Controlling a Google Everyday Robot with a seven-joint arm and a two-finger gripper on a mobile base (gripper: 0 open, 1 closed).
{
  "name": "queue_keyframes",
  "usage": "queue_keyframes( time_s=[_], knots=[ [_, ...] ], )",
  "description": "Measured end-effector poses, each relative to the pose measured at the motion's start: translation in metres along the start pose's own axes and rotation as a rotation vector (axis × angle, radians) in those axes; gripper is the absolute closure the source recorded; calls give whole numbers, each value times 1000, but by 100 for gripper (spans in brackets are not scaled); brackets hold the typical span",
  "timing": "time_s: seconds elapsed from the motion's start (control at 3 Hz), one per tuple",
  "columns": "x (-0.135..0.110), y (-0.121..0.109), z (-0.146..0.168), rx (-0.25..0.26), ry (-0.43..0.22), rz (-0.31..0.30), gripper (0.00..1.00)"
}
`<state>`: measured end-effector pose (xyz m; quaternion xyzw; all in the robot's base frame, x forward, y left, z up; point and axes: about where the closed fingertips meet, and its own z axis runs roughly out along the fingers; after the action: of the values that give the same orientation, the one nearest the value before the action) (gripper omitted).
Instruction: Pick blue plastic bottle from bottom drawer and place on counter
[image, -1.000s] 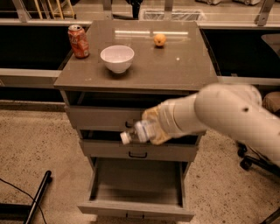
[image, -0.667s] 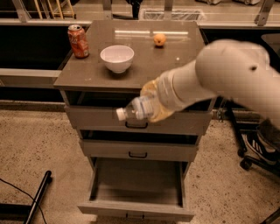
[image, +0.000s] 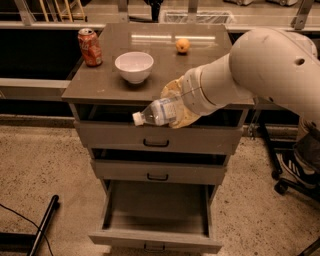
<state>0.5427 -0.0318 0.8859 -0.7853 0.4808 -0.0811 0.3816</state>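
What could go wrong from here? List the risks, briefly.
1. The hand holds the bottle sideways, level with the counter's front edge; moving forward without lifting could knock it there.
2. The bowl stands just behind that edge, so it may get bumped on placing.
3. A slip would likely drop the bottle towards the open bottom drawer below.

The gripper (image: 176, 106), closed on the bottle (image: 156, 112), is held at the front edge of the counter (image: 100, 82); bare surface beyond is bounded by the bowl (image: 133, 66), can (image: 90, 47) and orange (image: 183, 45).
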Motion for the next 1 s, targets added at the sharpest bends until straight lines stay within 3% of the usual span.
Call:
queue_keyframes(
  time_s=[0.33,0.67,1.0],
  knots=[
    [3,-18,0,-38,40,-26,100],
    [30,-52,5,-92,100,-15,100],
    [80,-80,24,-131,109,82,100]
  ],
)
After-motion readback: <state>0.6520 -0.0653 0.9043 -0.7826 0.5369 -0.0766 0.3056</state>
